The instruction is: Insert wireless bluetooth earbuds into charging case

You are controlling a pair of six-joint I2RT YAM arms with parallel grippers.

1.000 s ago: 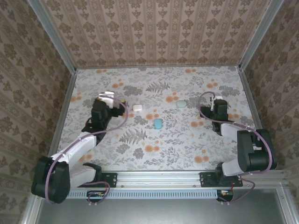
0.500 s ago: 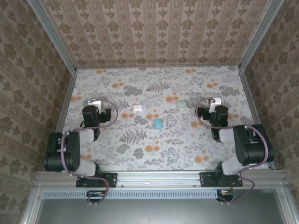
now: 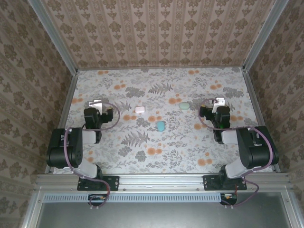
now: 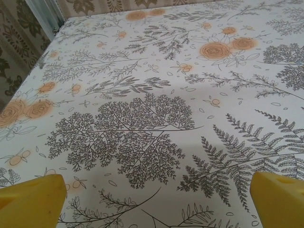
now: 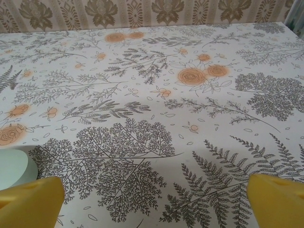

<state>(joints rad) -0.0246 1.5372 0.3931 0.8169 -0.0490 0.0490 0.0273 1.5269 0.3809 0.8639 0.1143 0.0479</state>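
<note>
Three pebble-shaped charging cases lie closed on the floral table: a white case point(image 3: 139, 109), a mint case point(image 3: 184, 106) and a teal case point(image 3: 161, 126). The earbuds are out of view. My left gripper point(image 3: 96, 103) rests at the left side, well left of the white case. In the left wrist view this gripper point(image 4: 156, 209) is open, its yellow fingertips point(image 4: 33, 199) wide apart over bare cloth. My right gripper point(image 3: 218, 101) sits right of the mint case. In the right wrist view that gripper point(image 5: 154, 209) is open and empty, with the mint case's edge point(image 5: 12, 166) at its left.
The floral table cloth point(image 3: 156, 152) spreads between the arms. Patterned walls with metal corner posts point(image 3: 52, 35) close in the back and both sides. Both arms are folded back close to their bases at the near rail point(image 3: 161, 180).
The left arm has drawn back from the middle toward its own side and folded up. In the last half second both arms have barely moved. The cases lie where they were.
</note>
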